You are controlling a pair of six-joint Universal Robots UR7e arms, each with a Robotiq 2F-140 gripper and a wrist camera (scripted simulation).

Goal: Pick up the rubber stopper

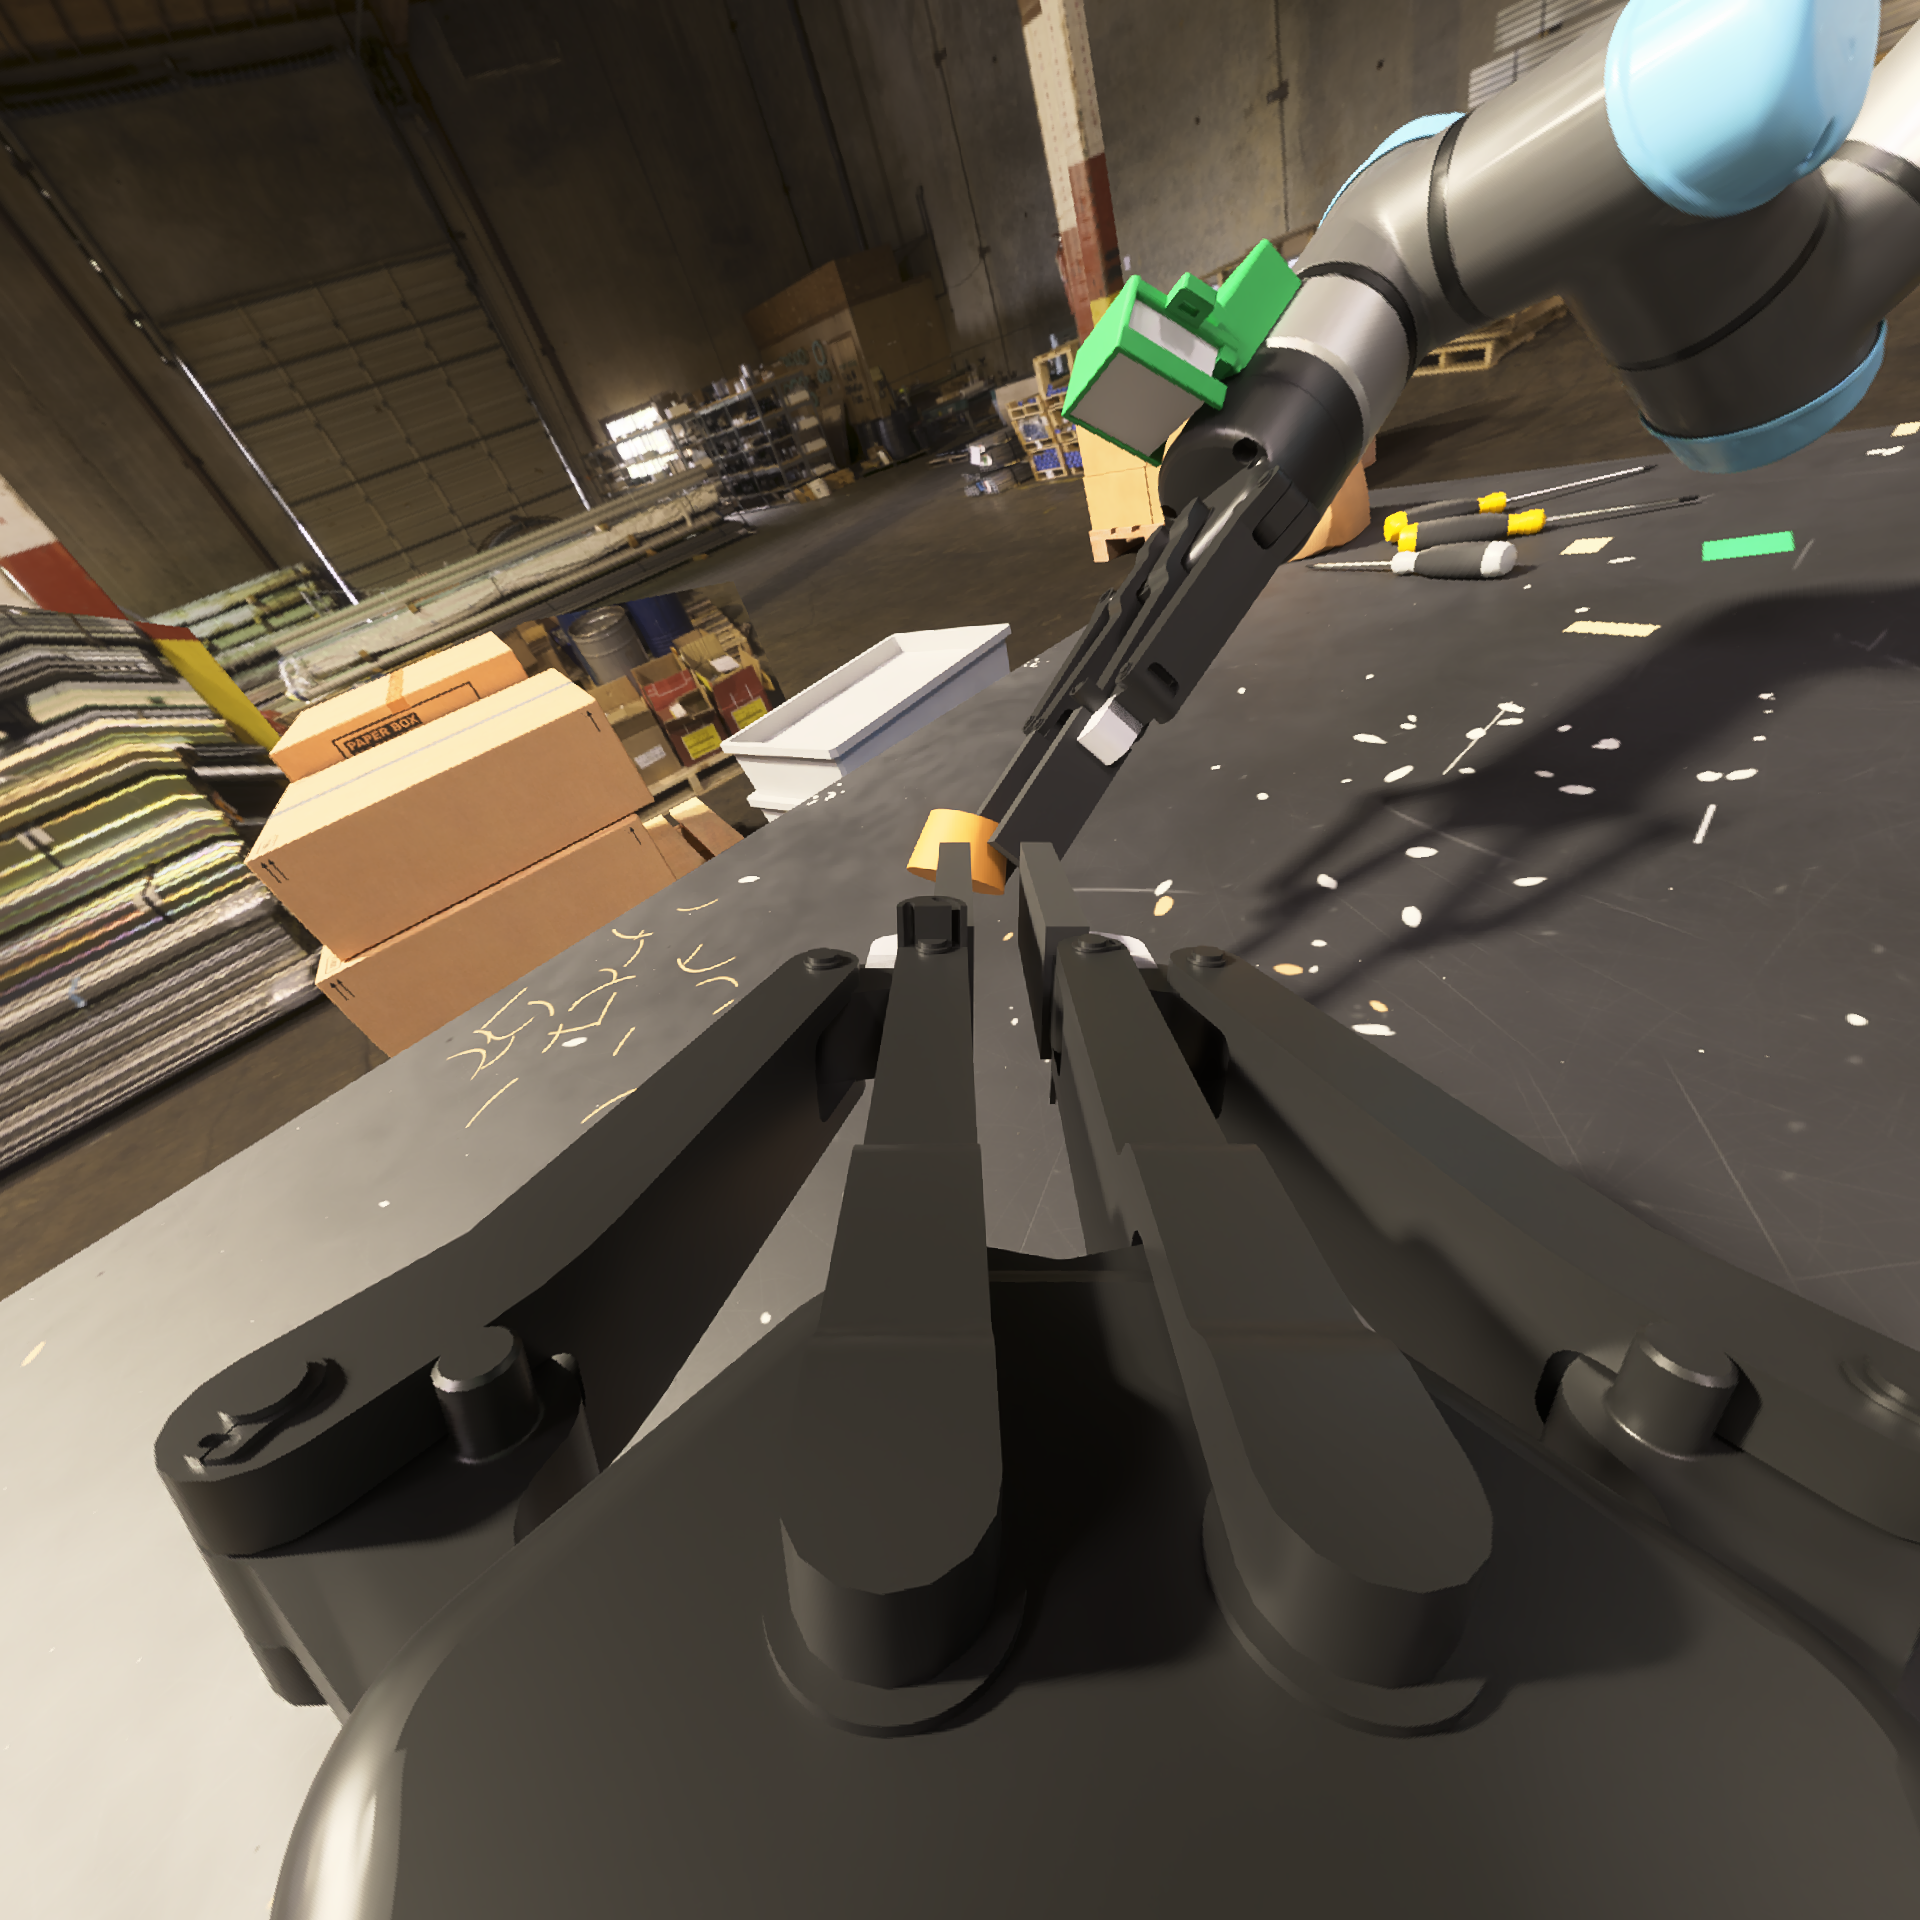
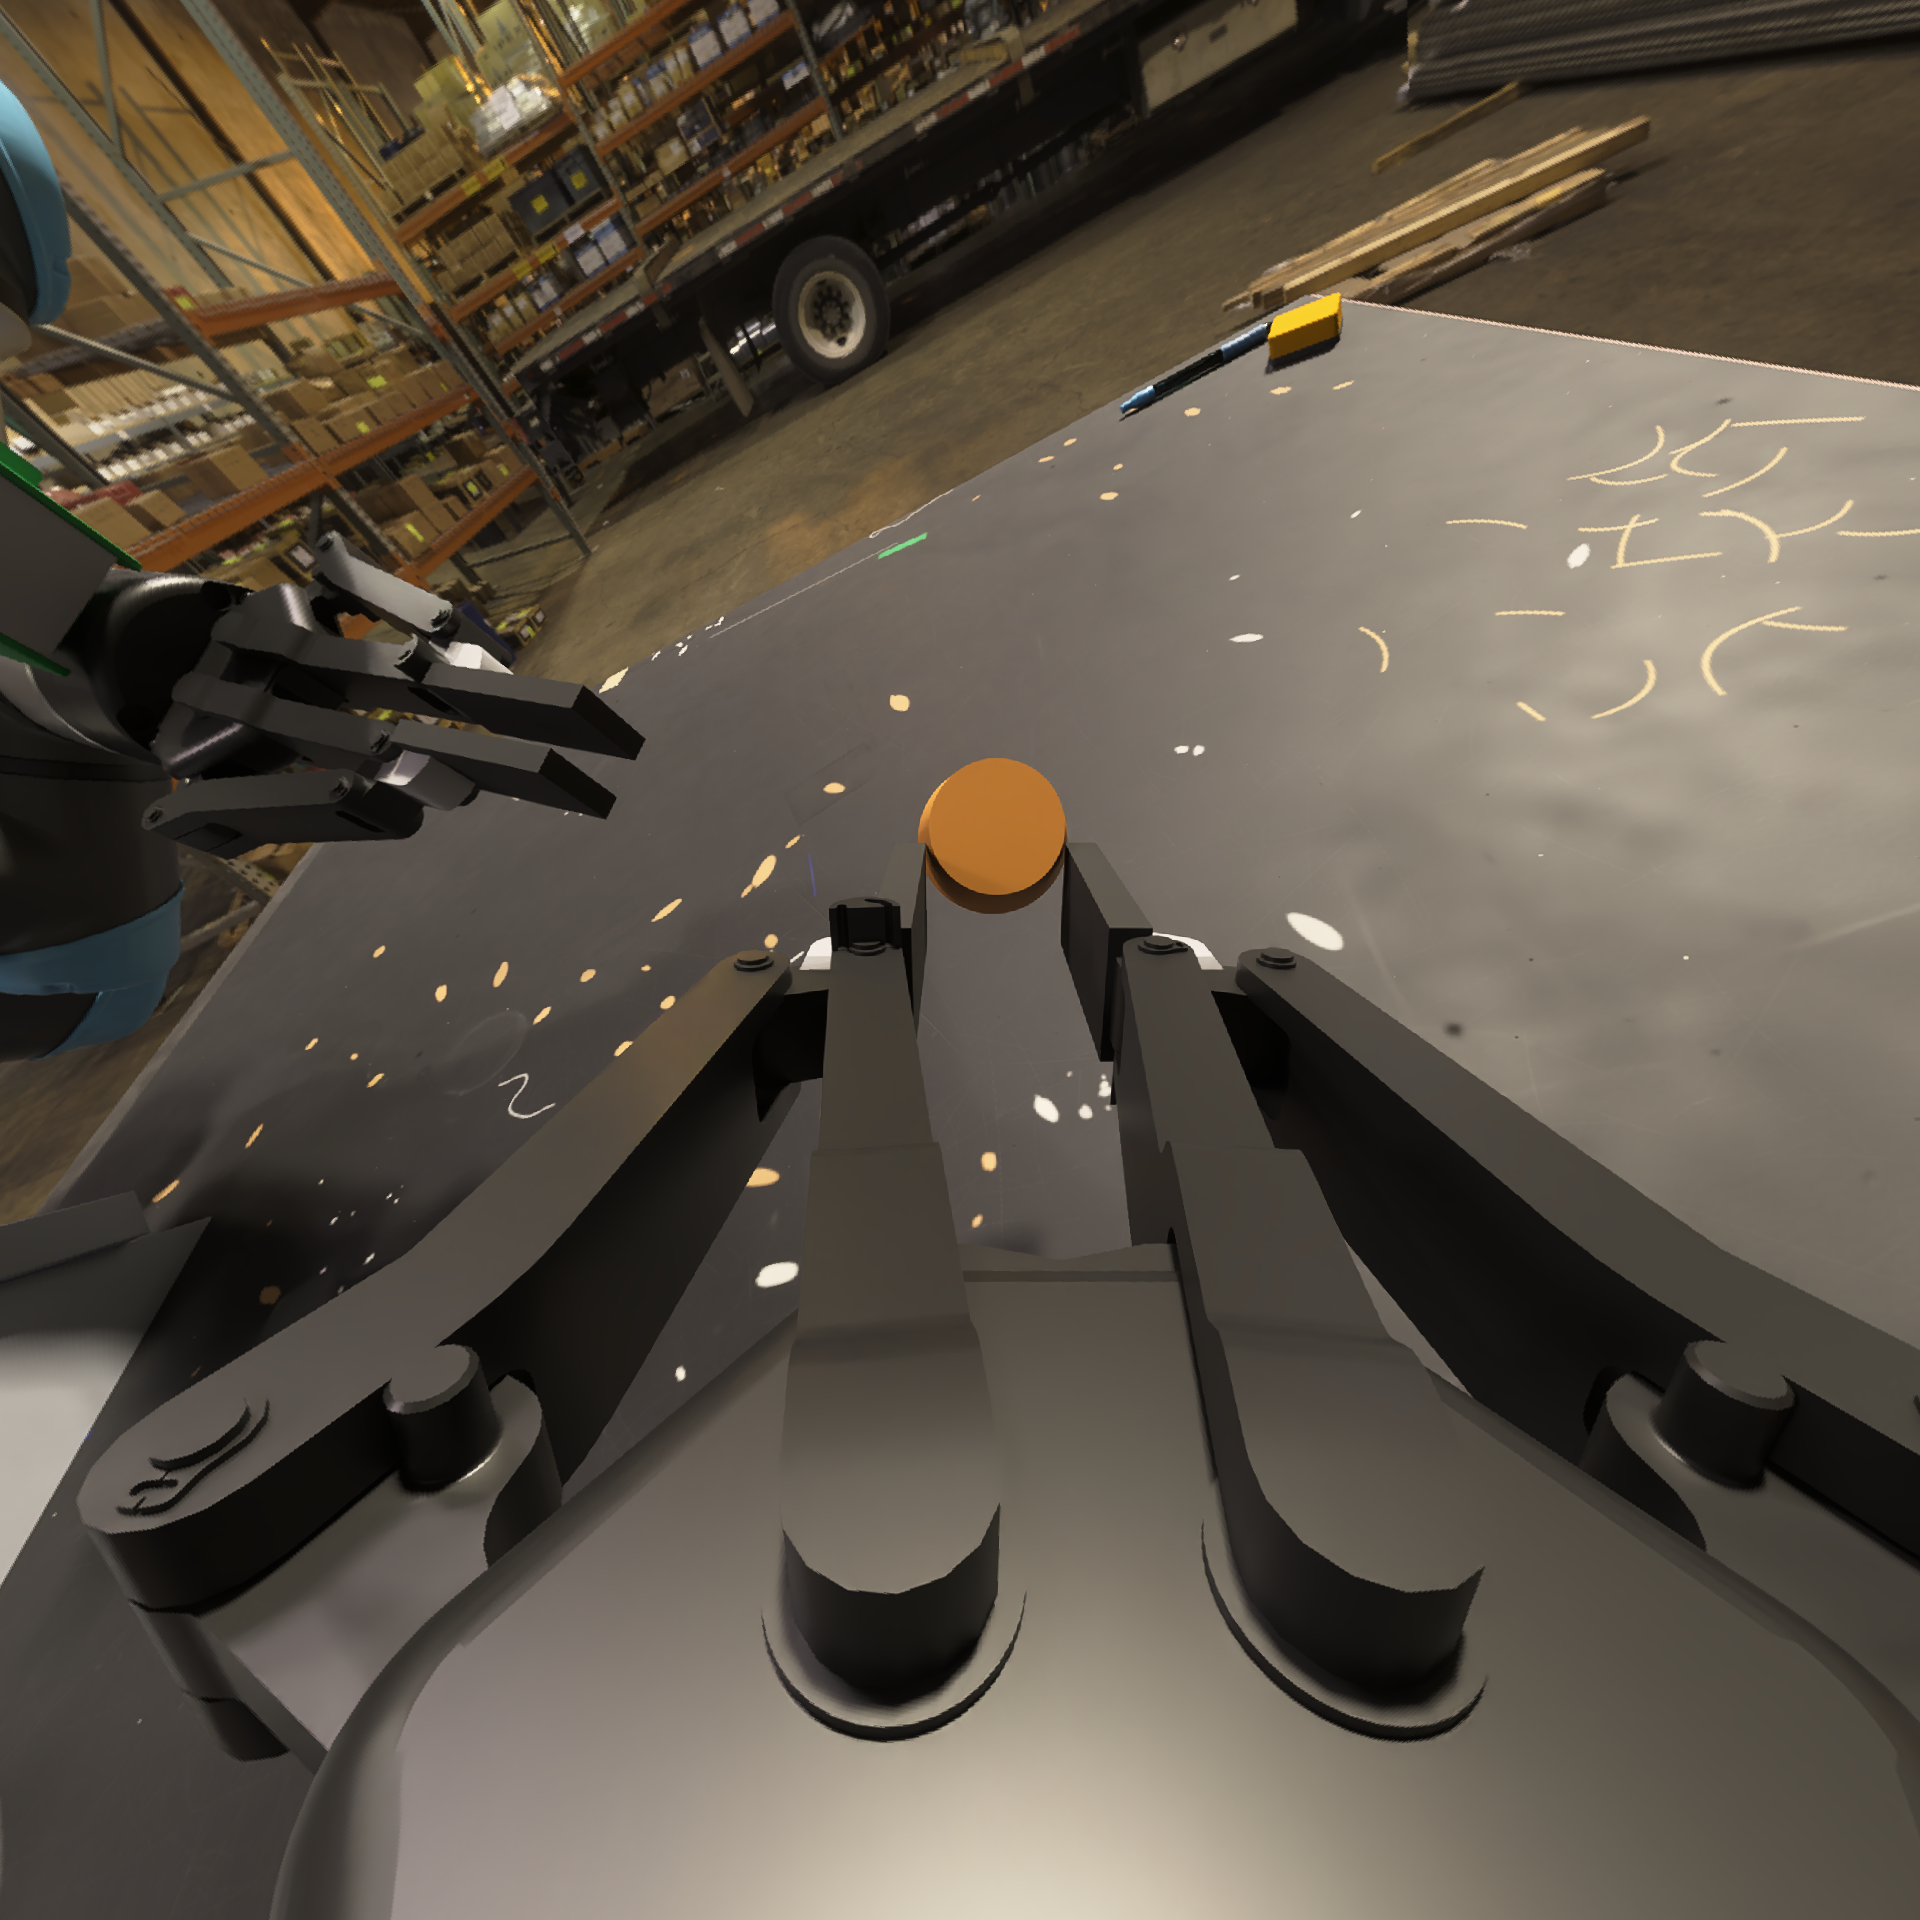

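Item, rubber stopper (image 2: 992, 831): we log it at frame centre, clamped in our right end effector (image 2: 992, 883), seemingly clear of the worktop (image 2: 1455, 831); left end effector (image 1: 987, 894) narrow, empty; lift remaining, if any.

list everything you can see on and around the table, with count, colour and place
rubber stopper: 1, orange, between the right gripper's fingertips
screwdrivers: 3, black handles with yellow or white ends, far side of the table beyond the right arm
tray: 1, white, at the table's far edge
block: 1, yellow, far corner of the table
pen: 1, black and blue, beside the block
table: 1, dark grey, flecked with paint and chalk marks
cardboard boxes: stacked, brown, off the table
right gripper: 1, black, shut on the stopper
left gripper: 1, black, shut, empty, close to the stopper
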